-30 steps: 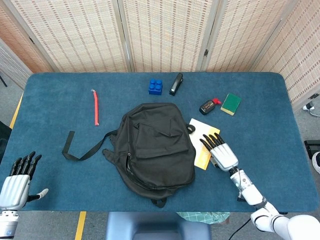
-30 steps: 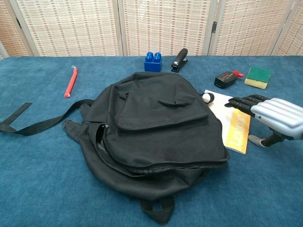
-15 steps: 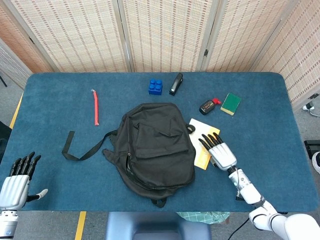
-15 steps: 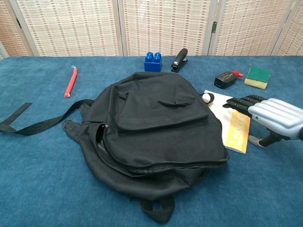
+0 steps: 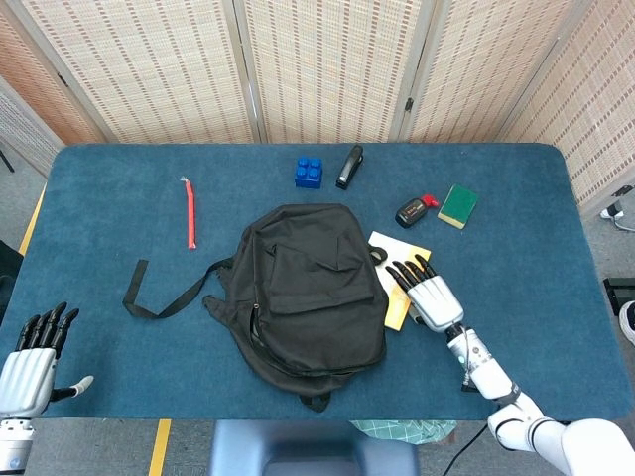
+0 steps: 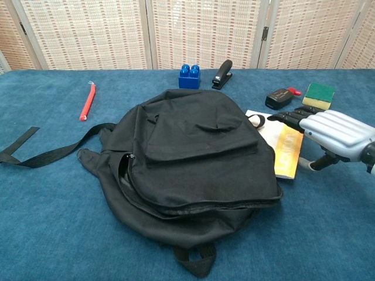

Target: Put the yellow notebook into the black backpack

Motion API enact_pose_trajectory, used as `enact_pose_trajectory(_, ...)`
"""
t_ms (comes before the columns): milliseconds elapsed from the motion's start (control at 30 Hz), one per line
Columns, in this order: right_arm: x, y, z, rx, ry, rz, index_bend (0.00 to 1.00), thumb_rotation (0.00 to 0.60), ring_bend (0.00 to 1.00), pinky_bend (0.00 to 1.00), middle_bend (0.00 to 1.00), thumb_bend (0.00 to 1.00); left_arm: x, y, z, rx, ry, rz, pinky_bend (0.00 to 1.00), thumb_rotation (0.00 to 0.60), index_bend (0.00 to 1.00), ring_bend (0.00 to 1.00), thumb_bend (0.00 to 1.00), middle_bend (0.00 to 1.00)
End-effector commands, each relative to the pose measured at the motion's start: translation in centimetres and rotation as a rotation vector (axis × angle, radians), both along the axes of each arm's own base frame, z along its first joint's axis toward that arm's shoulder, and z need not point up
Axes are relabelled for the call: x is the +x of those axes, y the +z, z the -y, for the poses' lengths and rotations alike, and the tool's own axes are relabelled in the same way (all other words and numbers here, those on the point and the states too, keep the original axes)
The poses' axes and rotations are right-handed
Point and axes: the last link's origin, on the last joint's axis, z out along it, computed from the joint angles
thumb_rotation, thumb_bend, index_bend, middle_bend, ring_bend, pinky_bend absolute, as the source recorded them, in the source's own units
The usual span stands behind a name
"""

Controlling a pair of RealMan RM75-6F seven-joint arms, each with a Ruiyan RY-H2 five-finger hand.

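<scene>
While the black backpack (image 5: 308, 288) lies flat in the middle of the blue desk (image 5: 556, 248), the right hand (image 5: 425, 293) rests with its fingers stretched out and laid on the yellow notebook (image 5: 396, 281), its dark fingertips (image 6: 285, 117) pointing toward the bag. Compared with a second ago, this hand has slid a little toward the backpack, and the notebook has moved with it: its near edge now sits tucked closer against the bag's right side, and it looks slightly turned. The notebook stays flat on the desk, outside the bag, touching it.

The left hand (image 5: 32, 353) hangs at the near left corner of the desk, fingers straight and slightly apart, holding nothing, much as before.

Behind the bag, unmoved, lie a red stick (image 5: 190, 214), a blue toy brick (image 5: 309, 172), a black stapler (image 5: 349, 166), a small black-and-red object (image 5: 414, 210) and a green sponge (image 5: 457, 205).
</scene>
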Motion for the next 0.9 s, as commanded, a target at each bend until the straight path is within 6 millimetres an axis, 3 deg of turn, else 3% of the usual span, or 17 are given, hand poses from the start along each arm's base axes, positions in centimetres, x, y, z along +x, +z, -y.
enact_pose_trajectory(33,0.5,0.0,0.3,-0.012,0.006,0.013,0.05,0.6,0.14,0.08,0.14,0.43,0.0,0.0,0.0,-0.001,0.0,0.0,0.0,0.6,0.0,0.05,0.11,0.03)
enact_pose_trajectory(333,1.5,-1.1,0.3,-0.039,0.029,0.051,0.27,0.6,0.22,0.16,0.25,0.51,-0.1,0.0,0.1,0.001,0.006,0.001,0.0,0.6,0.0,0.05,0.11,0.03)
enact_pose_trajectory(900,1.3,-1.5,0.8,-0.07,-0.009,0.057,0.38,0.6,0.23,0.17,0.26,0.52,-0.2,-0.2,0.1,-0.009,0.015,-0.001,0.0,0.6,0.0,0.05,0.11,0.03)
